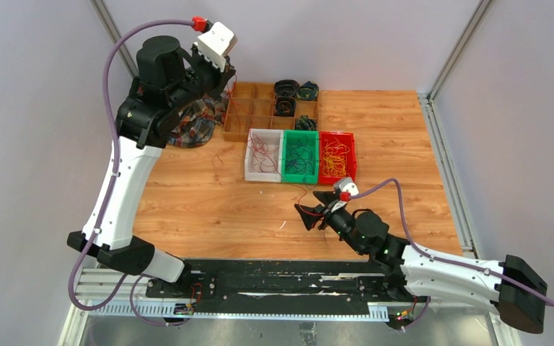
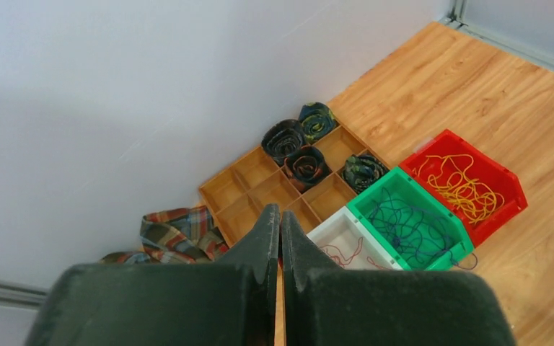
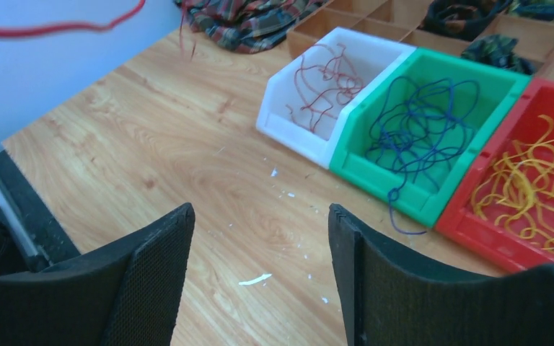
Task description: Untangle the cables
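Most cables, seemingly, beyond right claw.

Wooden table bears three bins, organizer, cloth.

Red cables, blue cables, yellow cables, plaid cloth.

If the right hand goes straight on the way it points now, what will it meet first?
Most likely the bare table: the open right hand seems tilted down at it. If it runs level, the front walls of the white bin and green bin stay below it; depth is unclear.
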